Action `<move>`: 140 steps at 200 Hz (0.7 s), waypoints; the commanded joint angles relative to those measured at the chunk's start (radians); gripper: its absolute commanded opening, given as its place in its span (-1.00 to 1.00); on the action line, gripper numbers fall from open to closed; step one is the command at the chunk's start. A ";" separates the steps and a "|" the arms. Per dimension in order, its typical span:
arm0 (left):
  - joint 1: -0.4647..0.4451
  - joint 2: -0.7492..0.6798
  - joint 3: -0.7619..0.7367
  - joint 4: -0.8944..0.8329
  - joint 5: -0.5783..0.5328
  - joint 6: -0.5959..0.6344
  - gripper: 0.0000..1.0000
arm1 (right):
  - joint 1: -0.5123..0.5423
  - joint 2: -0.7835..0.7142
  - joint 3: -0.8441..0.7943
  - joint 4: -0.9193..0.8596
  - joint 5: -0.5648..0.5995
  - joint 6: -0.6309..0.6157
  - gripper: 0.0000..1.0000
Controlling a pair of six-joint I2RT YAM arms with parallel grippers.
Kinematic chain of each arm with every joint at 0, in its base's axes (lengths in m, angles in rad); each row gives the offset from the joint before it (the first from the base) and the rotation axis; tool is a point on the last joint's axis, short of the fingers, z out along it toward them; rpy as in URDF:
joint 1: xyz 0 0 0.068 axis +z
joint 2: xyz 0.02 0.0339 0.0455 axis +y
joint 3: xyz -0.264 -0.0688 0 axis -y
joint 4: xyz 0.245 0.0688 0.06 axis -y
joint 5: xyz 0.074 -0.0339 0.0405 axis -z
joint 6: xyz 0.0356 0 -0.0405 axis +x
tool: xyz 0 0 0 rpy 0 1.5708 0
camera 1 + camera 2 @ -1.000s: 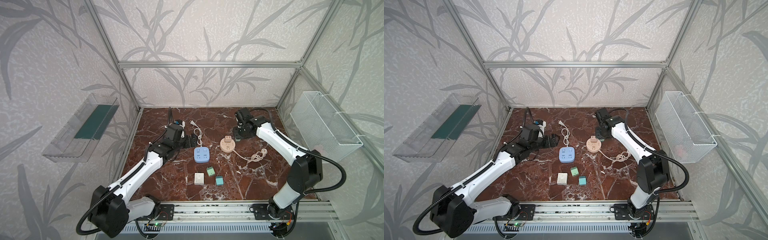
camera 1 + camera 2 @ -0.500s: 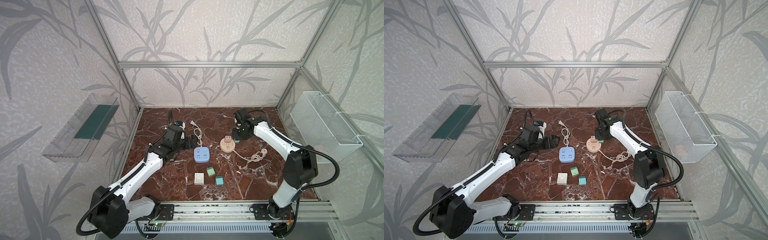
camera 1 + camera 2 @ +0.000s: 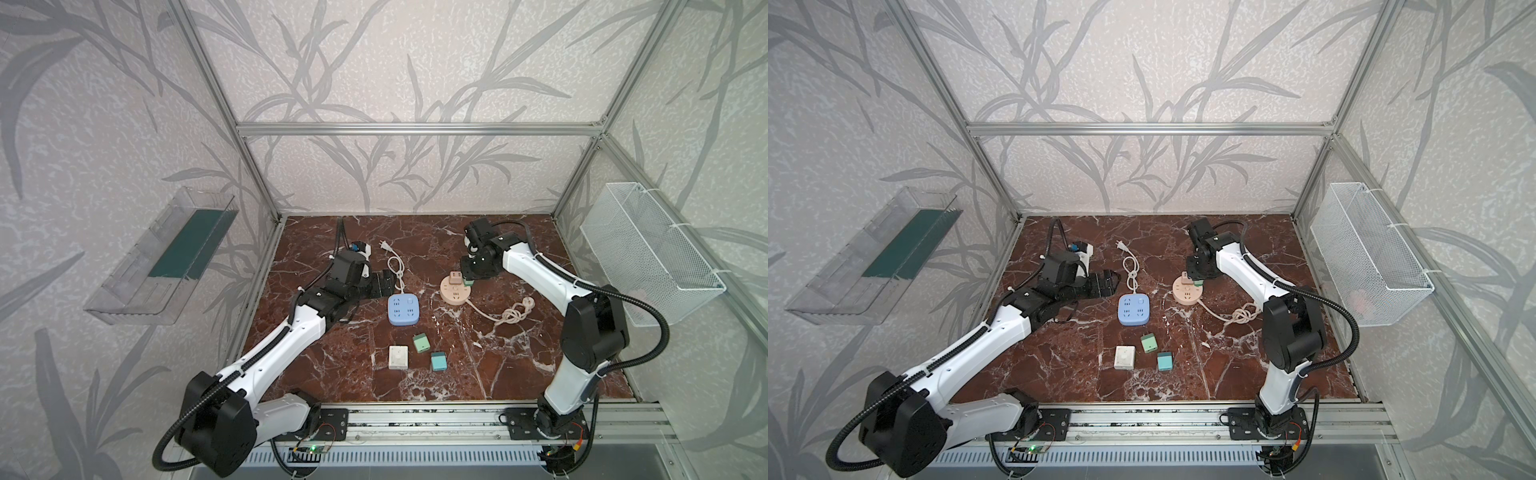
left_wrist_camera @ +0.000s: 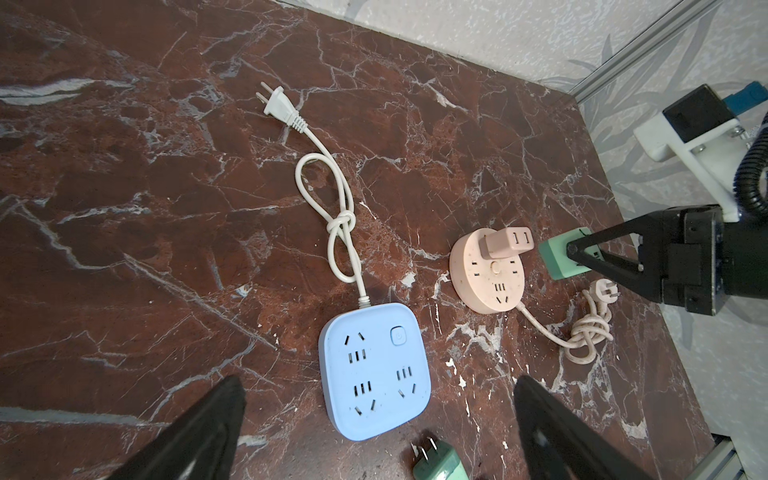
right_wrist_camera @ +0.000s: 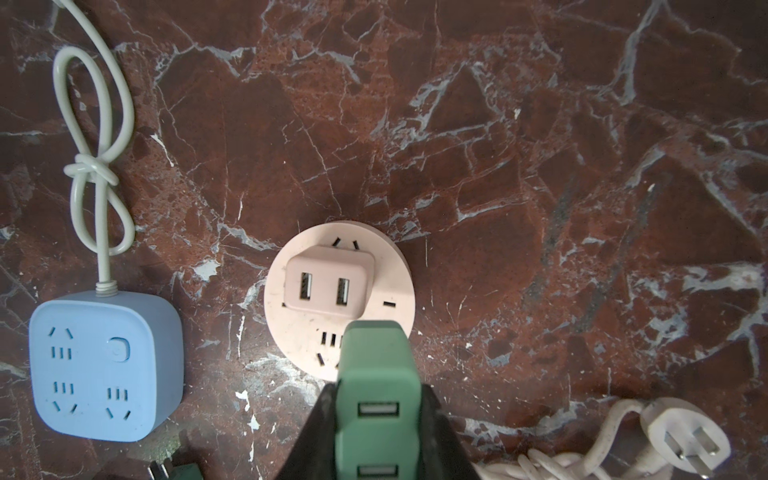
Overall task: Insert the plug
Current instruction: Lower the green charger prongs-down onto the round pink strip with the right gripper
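Leaf-patterned walls [image 3: 374, 75], red marble floor [image 3: 478, 365] (white-veined), aluminium frame [image 3: 415, 129].

Plug: I see a green block [image 5: 376, 374] with rounded edges and two USB ports on the face turned to the right wrist camera. Its prongs are hidden from me.
Plug grip: the right gripper [image 5: 378, 388] is clamped on its two sides.
Plug place: at the rim of the socket, by a free three-pin outlet. I cannot tell whether it touches the disc.
Socket: a round pink disc [image 5: 399, 266] lying flat on the surface [image 5: 540, 124], with slots around a centre button.
Socket load: a pink two-port adapter [image 5: 326, 284] stands plugged into it, just beside the green plug.
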 commanded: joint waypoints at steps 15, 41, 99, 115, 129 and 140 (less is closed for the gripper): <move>0.000 -0.007 -0.017 0.016 0.010 0.005 0.96 | -0.015 0.026 -0.021 0.028 0.003 0.017 -1.00; 0.000 -0.012 -0.018 0.014 0.008 0.006 0.96 | -0.021 0.032 -0.035 0.041 -0.003 0.021 -1.00; 0.000 -0.003 -0.022 0.024 0.018 0.000 0.95 | -0.036 0.026 -0.083 0.074 -0.012 0.036 -1.00; 0.000 -0.002 -0.022 0.025 0.017 -0.001 0.95 | -0.037 0.023 -0.093 0.076 -0.015 0.037 -1.00; 0.000 0.000 -0.023 0.027 0.016 -0.003 0.95 | -0.039 0.022 -0.101 0.078 -0.015 0.038 -1.00; 0.000 0.001 -0.024 0.032 0.020 -0.004 0.95 | -0.039 0.019 -0.108 0.083 -0.015 0.038 -1.00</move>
